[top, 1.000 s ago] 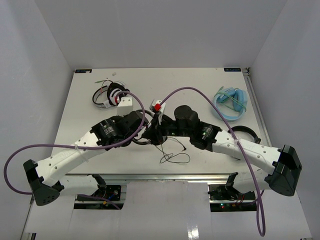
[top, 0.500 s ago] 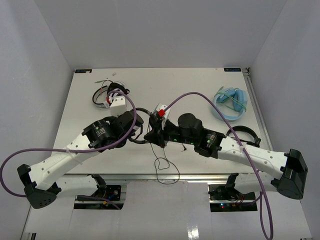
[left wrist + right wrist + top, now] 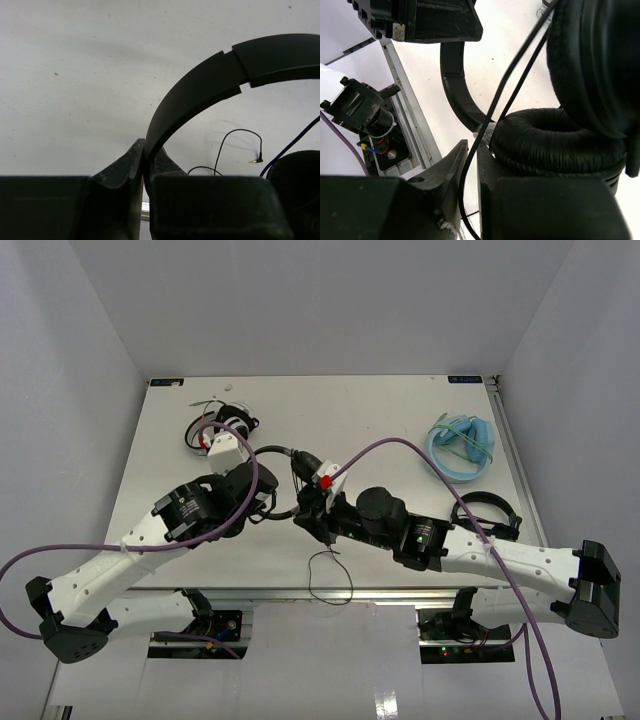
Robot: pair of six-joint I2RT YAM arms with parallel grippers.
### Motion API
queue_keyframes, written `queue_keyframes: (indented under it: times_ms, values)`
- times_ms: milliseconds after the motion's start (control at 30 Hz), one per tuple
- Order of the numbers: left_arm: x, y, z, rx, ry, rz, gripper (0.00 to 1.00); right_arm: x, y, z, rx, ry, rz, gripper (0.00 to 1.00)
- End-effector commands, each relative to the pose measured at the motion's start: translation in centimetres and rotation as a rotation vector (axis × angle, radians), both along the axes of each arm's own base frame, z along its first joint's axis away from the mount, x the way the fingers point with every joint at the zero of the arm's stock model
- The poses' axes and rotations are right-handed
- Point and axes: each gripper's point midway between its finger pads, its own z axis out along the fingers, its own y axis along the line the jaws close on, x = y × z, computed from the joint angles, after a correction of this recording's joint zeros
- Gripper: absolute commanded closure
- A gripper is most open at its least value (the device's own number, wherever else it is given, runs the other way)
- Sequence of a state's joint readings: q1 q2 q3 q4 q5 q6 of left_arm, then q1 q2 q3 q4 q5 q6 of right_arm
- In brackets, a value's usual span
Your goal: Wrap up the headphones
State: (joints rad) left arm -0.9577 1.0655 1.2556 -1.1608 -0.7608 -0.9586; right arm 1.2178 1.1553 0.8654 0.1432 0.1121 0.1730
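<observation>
Item: the headphones (image 3: pixel 285 452), black over-ear pair, held up over the middle of the bench (image 3: pixel 400 405) between the two arms. Headband (image 3: pixel 200 82): thin, black, arched; clamped edge-on in the left gripper (image 3: pixel 146 150), whose jaws are closed tight on it low on the arc. Earcups (image 3: pixel 555 140): two round padded cups, close together just past the right gripper (image 3: pixel 472 150). Cable (image 3: pixel 511 79): long, thin, black; two runs of it pass beside the cups and one drops through the narrow gap of the right gripper's jaws, but whether those jaws pinch the cable or merely let it pass cannot be told. Loose remainder: in the top view a slack loop trails from the right gripper toward the near edge of the bench; in the left wrist view the plug (image 3: pixel 256 161) lies free on the surface. Condition of task: judged early to partway. The pair is gripped and the cable gathered close to the cups, and the two runs there may be a first turn, though no tidy coil shows anywhere. Left to do, as judged: wind the slack round the headphones and secure the plug end. Other stock on the bench, all apart from the work: a white-and-black pair with green cable (image 3: pixel 222 430) at far left, a pale blue pair (image 3: pixel 462 445) at far right, and a second black pair (image 3: pixel 487 512) at right, partly under the right arm.
</observation>
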Motion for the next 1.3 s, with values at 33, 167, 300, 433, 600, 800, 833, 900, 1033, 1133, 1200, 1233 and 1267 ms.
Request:
queue_keyframes:
  times_ms: [33, 167, 300, 433, 600, 800, 833, 900, 1033, 1133, 1200, 1233, 1267]
  values:
    - [0.4, -0.1, 2.1, -0.09, -0.061, 0.036, 1.0, 0.7, 0.0, -0.3, -0.002, -0.031, -0.06, 0.81]
    - [0.1, 0.1, 2.6, -0.113, -0.068, 0.033, 1.0, 1.0, -0.5, -1.5, -0.012, -0.033, -0.088, 0.82]
    - [-0.3, 0.3, 3.4, -0.156, -0.083, 0.023, 1.0, 0.9, -0.9, -3.2, -0.002, -0.022, -0.096, 0.85]
    - [-0.6, 0.0, 4.4, -0.236, -0.114, -0.003, 1.0, 0.6, -0.9, -4.3, 0.022, -0.005, -0.088, 0.87]
    - [-1.0, -0.1, 5.1, -0.287, -0.135, -0.019, 1.0, 0.3, -0.7, -5.7, 0.027, 0.01, -0.084, 0.88]
    - [-2.3, -1.0, 6.7, -0.441, -0.175, -0.11, 1.0, -0.2, -0.8, -8.0, 0.027, 0.039, -0.074, 0.92]
    - [-2.5, -1.1, 6.8, -0.459, -0.184, -0.126, 1.0, -0.2, -0.7, -8.4, 0.023, 0.043, -0.07, 0.92]
    - [-2.9, -1.2, 7.3, -0.49, -0.198, -0.153, 1.0, -0.3, -0.5, -8.9, 0.022, 0.048, -0.065, 0.92]
    - [-3.4, -1.3, 8.3, -0.521, -0.21, -0.185, 1.0, -0.4, 0.1, -9.2, 0.038, 0.05, -0.048, 0.9]
    - [-3.4, -1.3, 8.2, -0.511, -0.206, -0.184, 1.0, -0.5, 0.4, -9.1, 0.047, 0.052, -0.043, 0.88]
    - [-3.3, -1.2, 7.6, -0.496, -0.196, -0.179, 1.0, -0.5, 0.4, -9.0, 0.052, 0.051, -0.043, 0.88]
    - [-3.3, -1.1, 7.4, -0.493, -0.193, -0.176, 1.0, -0.5, 0.3, -8.9, 0.054, 0.049, -0.045, 0.88]
    - [-3.3, -1.1, 7.2, -0.491, -0.193, -0.173, 1.0, -0.4, 0.2, -8.8, 0.057, 0.046, -0.047, 0.88]
